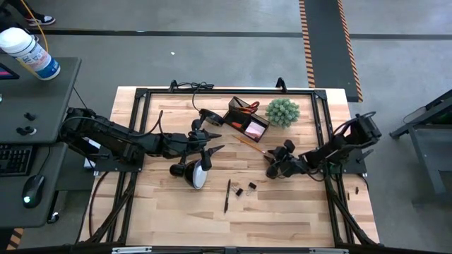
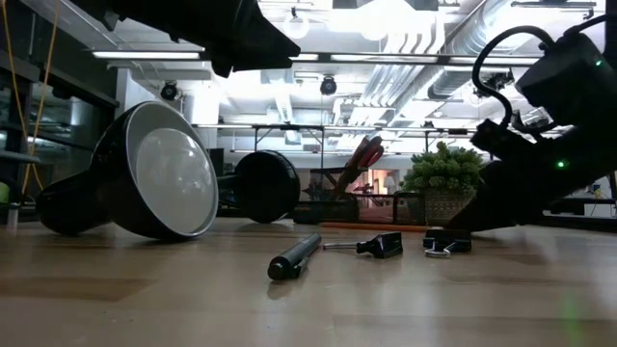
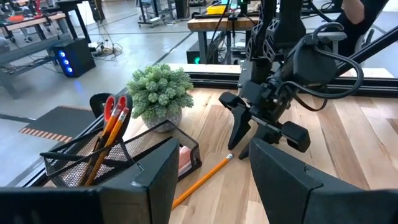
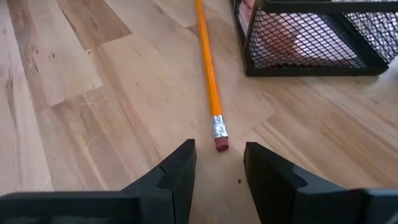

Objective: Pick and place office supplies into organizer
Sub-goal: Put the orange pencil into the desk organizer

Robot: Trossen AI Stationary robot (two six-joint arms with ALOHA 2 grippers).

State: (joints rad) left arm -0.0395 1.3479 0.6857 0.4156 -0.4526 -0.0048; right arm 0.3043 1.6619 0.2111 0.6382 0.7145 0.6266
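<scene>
**Operator:** Two dark fingers of my right gripper fill the near edge of the right wrist view, narrowly parted and holding nothing. Just past their tips lies the eraser end of a yellow pencil, flat on the wooden table.

**Listener:** Where is the organizer?

**Operator:** Just beyond, a black mesh organizer, with a pink note pad in its low tray. Scissors and more pencils stand in its cup. A pen and two binder clips lie well apart from it.

**Listener:** What could go wrong?

**Operator:** I judge the pencil may roll or skid if one finger touches first. A grip near the eraser could let the long end droop and catch the mesh. My left gripper, open and empty, hovers near the organizer, so the arms could bump. A green plant also crowds that side.
</scene>
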